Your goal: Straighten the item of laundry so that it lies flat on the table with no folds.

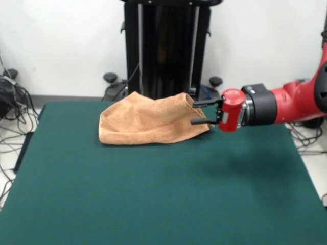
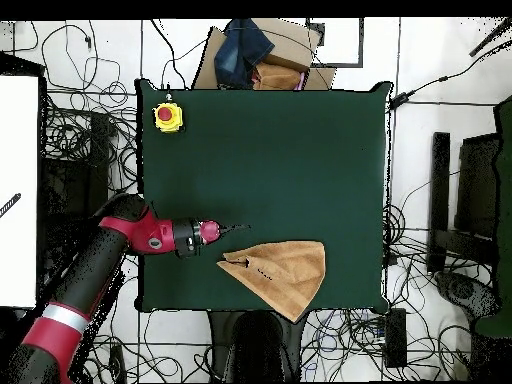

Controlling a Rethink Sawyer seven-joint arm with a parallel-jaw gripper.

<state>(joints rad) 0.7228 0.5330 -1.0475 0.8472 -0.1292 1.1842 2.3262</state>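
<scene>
The peach-orange towel (image 1: 148, 122) lies crumpled and folded over on the dark green table (image 1: 163, 194), near the table's far edge in front of the pedestal. In the overhead view the towel (image 2: 285, 272) forms a rough triangle, and one corner reaches the table edge (image 2: 160, 180) on the pedestal's side. My gripper (image 1: 196, 113) comes in from the right, held level, with its fingers spread open and pointing at the towel's right end. It holds nothing. In the overhead view the gripper (image 2: 232, 229) sits just beside the towel's pointed corner, apart from it.
A yellow box with a red button (image 2: 168, 116) sits at a table corner. A cardboard box with dark blue cloth (image 2: 255, 55) stands off the near table edge. The black pedestal (image 1: 166, 46) rises behind the towel. Cables cover the floor around the table.
</scene>
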